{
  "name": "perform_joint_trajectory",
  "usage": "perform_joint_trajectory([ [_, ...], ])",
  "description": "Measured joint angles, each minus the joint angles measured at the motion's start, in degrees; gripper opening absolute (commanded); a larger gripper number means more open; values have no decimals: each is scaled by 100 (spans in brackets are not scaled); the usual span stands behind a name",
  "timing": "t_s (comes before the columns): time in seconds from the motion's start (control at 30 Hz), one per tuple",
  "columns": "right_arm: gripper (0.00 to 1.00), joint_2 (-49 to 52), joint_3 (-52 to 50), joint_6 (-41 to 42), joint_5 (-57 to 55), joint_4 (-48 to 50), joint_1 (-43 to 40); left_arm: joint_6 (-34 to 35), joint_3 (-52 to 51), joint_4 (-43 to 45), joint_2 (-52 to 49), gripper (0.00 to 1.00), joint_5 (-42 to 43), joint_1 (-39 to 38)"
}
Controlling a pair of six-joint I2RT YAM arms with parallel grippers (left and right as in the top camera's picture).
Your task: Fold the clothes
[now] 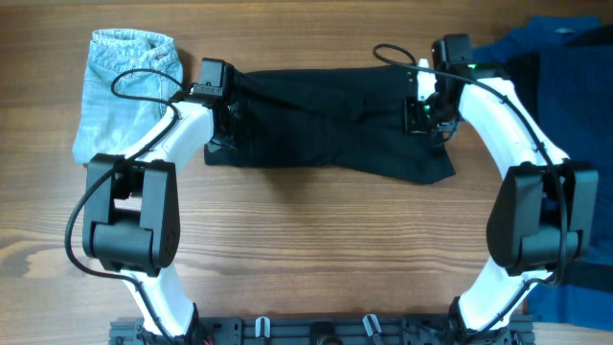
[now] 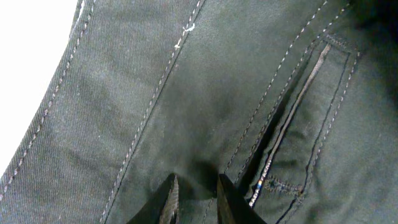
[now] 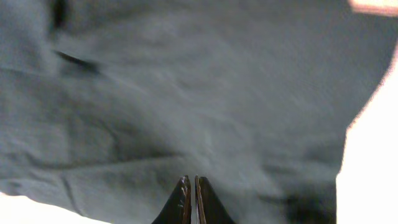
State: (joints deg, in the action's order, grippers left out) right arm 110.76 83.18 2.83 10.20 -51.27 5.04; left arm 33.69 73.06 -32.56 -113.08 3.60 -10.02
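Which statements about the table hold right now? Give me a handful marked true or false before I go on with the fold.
1. The black garment lies spread across the middle, with the left hand at its left end and the right hand at its right end. True.
2. The light-blue denim lies at the right edge of the table. False: it is at the far left, beside the left arm.
3. The right hand's fingers stand wide apart. False: they are pressed together.
4. The left wrist view shows a stitched pocket slit in the black fabric. True.
5. A dark blue garment lies at the right edge. True.
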Motion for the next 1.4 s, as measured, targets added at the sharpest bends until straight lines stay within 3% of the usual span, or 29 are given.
perform_joint_trajectory([
  [0.27,4,0,-142,-245,31,739,146,0,72,0,-87,20,0,0],
  [0.53,4,267,-317,-586,31,780,323,0,83,4,-105,20,0,0],
  [1.0,4,872,-321,-595,9,1652,424,0,85,24,-105,21,22,0],
  [1.27,5,955,-319,-380,-133,2789,426,0,85,17,-109,20,17,0],
  [1.33,6,973,-317,-273,-348,3294,426,0,90,2,-109,19,20,0],
  [1.4,21,997,-315,-164,-625,3856,426,0,98,-20,-114,19,20,0],
])
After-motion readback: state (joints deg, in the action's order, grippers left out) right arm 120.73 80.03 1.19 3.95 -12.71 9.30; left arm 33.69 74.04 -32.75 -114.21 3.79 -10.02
